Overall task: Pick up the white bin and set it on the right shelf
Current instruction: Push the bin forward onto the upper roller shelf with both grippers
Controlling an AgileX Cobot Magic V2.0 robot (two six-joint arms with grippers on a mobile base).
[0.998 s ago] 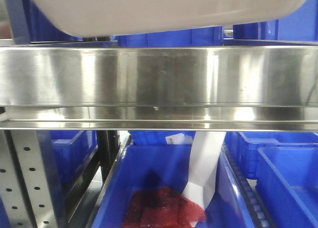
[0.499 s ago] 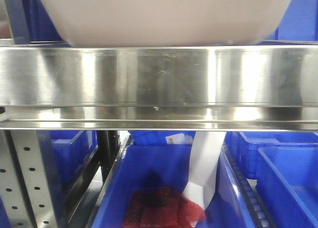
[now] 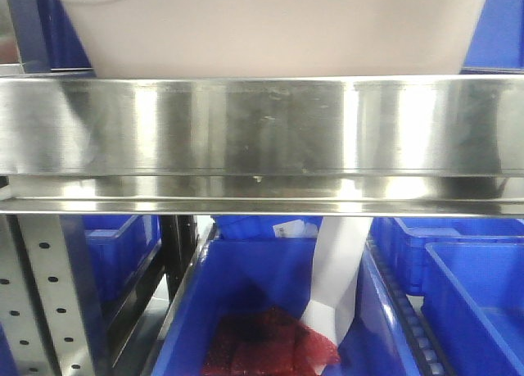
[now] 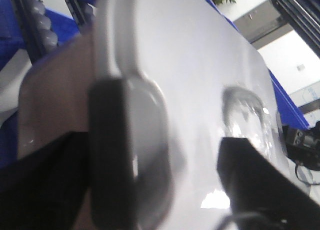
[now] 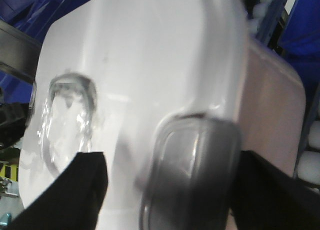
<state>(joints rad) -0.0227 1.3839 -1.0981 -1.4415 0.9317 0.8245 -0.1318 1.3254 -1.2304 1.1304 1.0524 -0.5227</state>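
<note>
The white bin (image 3: 270, 28) fills the top of the front view. Its pinkish underside meets the top edge of the right shelf's (image 3: 262, 126) shiny steel lip. In the left wrist view the bin's glossy inside (image 4: 190, 64) fills most of the frame. My left gripper (image 4: 175, 185) straddles the bin's rim, one finger on the outer wall and one inside the bin, shut on it. The right wrist view shows the other end of the bin (image 5: 145, 54), where my right gripper (image 5: 172, 190) holds the rim the same way.
Blue bins (image 3: 254, 286) sit on the level below, one holding a red mesh bag (image 3: 270, 347) and a white paper strip (image 3: 336, 278). A grey perforated upright (image 3: 49, 294) stands at the lower left. More blue bins (image 3: 499, 24) are behind the white bin.
The white bin has come down and levelled. Its tilted underside hung above the shelf lip a second ago; now its lower edge reaches the lip.
</note>
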